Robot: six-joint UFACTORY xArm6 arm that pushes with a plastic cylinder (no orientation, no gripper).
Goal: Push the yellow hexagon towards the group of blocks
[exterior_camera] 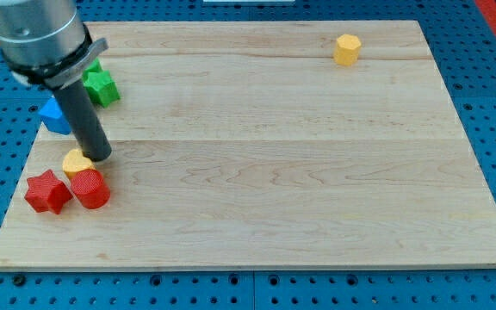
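The yellow hexagon (347,49) sits alone near the view's top right of the wooden board. The group of blocks is at the view's left: a green star (101,84), a blue block (55,115) partly hidden by the rod, a small yellow block (76,162), a red star (47,191) and a red rounded block (90,189). My tip (98,156) rests on the board just right of the small yellow block, above the red rounded block. It is far left of the yellow hexagon.
The wooden board (274,172) lies on a blue perforated table (489,103). The arm's grey body (37,34) fills the view's top left corner.
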